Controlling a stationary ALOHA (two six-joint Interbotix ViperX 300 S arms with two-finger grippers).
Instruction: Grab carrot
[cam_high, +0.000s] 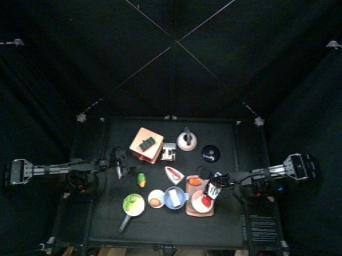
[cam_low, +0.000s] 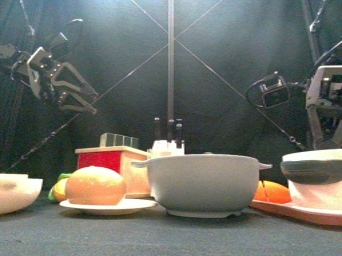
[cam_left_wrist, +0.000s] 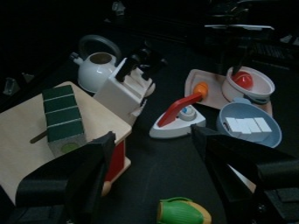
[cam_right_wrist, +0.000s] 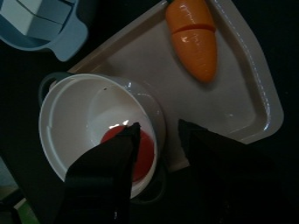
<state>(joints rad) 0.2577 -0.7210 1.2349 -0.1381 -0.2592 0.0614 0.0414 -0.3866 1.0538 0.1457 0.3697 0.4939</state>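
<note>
So the grab hasn't happened yet, as far as I can tell. The carrot (cam_right_wrist: 194, 37) is lying flat on the tray (cam_right_wrist: 251, 96), nothing touching it, and the right gripper (cam_right_wrist: 158, 144) hangs above with its 2 jaws spread wide and nothing between them. From its own wrist view the jaws sit over the white pot (cam_right_wrist: 82, 114) with something red in the bottom, so the claw is near the carrot but off to the side of it, not lined up over it. My read is that the approach is mostly done and what's left is sliding over the carrot, dropping down, closing and lifting. The left gripper (cam_left_wrist: 158, 171) is parked on the other side of the table, jaws spread and empty too, looking across at the kettle (cam_left_wrist: 97, 59) and the blue bowl (cam_left_wrist: 247, 124); it doesn't seem involved. The carrot itself is a smooth, glossy orange toy, fat at 1 end and tapering, with a faint seam across its middle like the kind that splits into 2 halves. In the top view it's at the table's front right, on the tray beside the pot; in the front view a good part of it shows between the blue bowl and the pot.
</note>
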